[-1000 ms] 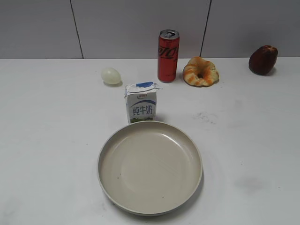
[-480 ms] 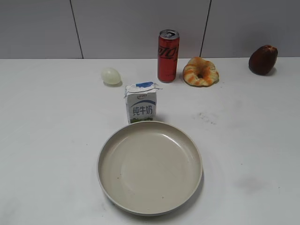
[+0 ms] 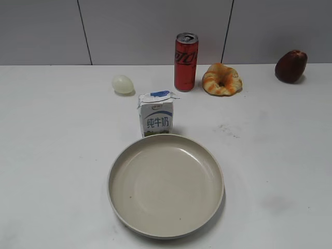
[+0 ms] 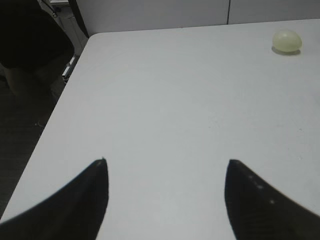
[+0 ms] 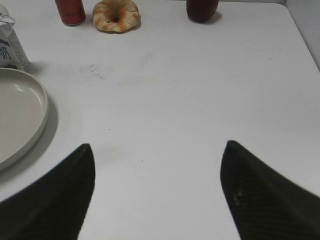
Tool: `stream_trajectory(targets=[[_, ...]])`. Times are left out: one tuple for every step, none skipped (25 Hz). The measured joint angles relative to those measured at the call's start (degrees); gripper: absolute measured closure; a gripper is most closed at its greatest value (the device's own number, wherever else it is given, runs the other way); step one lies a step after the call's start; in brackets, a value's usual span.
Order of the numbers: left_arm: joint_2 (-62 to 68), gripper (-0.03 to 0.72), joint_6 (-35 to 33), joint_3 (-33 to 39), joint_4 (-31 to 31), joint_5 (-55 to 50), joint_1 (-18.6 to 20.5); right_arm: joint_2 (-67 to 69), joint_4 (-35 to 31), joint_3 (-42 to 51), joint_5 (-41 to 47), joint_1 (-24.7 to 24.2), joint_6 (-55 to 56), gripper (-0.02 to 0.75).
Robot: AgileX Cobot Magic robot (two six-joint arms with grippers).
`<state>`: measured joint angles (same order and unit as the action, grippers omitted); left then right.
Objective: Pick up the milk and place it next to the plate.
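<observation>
The milk (image 3: 156, 115), a small white carton with blue characters, stands upright just behind the far rim of the plate (image 3: 166, 185), a wide beige-grey dish at the table's middle front. The right wrist view shows the milk's edge (image 5: 9, 47) and part of the plate (image 5: 22, 112) at its left. My right gripper (image 5: 157, 150) is open and empty over bare table to the right of the plate. My left gripper (image 4: 166, 162) is open and empty over bare table at the left. Neither gripper shows in the exterior view.
A red soda can (image 3: 185, 61), a croissant-like bun (image 3: 222, 79) and a dark red fruit (image 3: 290, 66) stand along the back. A pale egg (image 3: 123, 83) lies behind and left of the milk. The table's left edge (image 4: 60, 100) drops off near my left gripper.
</observation>
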<state>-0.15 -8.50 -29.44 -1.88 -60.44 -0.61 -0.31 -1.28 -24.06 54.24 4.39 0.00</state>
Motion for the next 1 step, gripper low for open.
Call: stream_trajectory(targets=[[0.0, 0.137, 0.0, 0.0, 0.0, 0.0, 0.0, 0.0, 0.0, 0.0, 0.0, 0.0, 0.0, 0.15]])
